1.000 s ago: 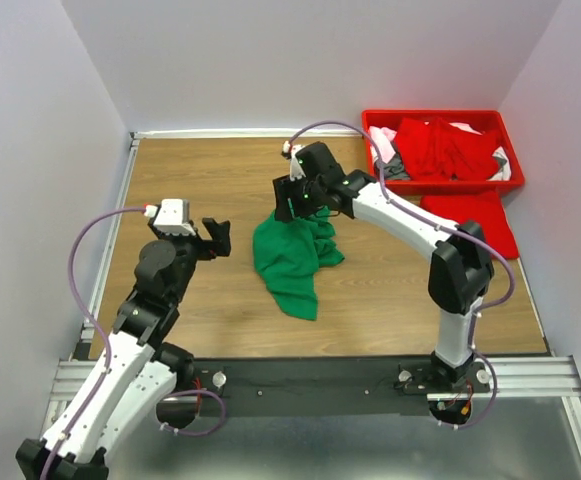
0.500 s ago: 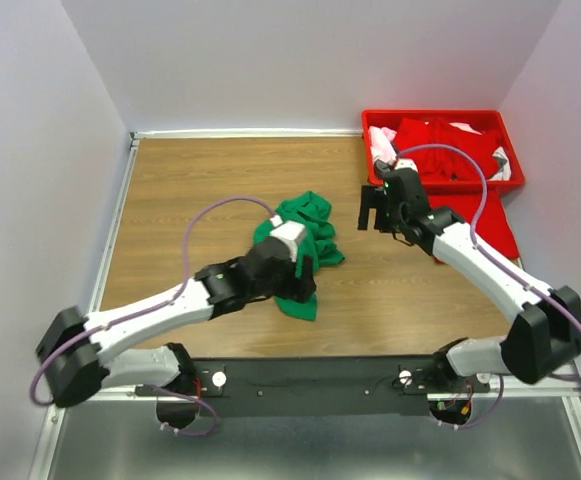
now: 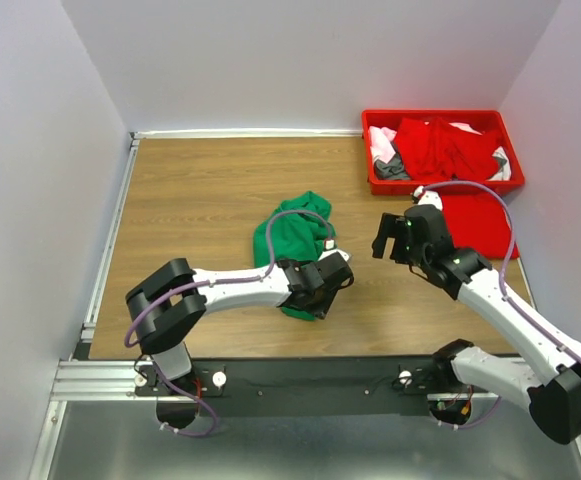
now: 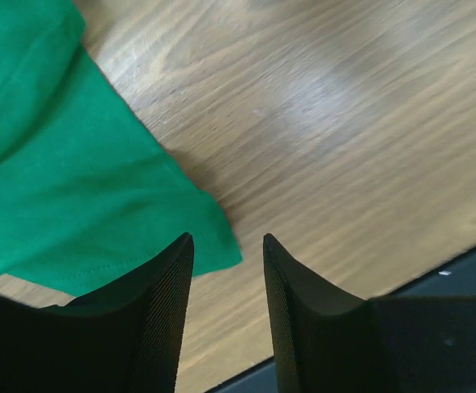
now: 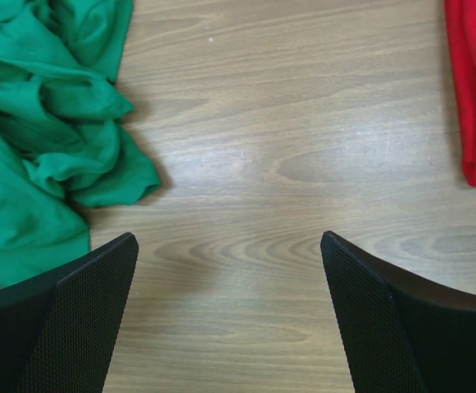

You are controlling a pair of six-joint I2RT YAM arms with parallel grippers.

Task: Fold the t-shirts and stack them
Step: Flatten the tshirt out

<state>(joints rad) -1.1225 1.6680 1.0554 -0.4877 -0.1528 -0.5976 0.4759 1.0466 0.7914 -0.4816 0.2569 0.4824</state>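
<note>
On the table [image 3: 200,190], by size:

- Red bin [image 3: 432,115], far right corner: red, white and grey garments [image 3: 440,150] heaped inside, none folded.
- Red t-shirt [image 3: 475,220]: flat on the wood just in front of the bin, possibly the stack's base.
- Green t-shirt [image 3: 290,235]: mid-table, crumpled, folding not begun.
- My right pincer [image 5: 228,238]: spread wide, empty, over bare wood.
- My left pincer [image 4: 228,239]: narrowly parted, astride the green hem corner, nothing pinched.

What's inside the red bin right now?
Red garments fill most of the red bin, with a pink-white garment and a grey garment at its left end. Anything beneath them is covered.
</note>
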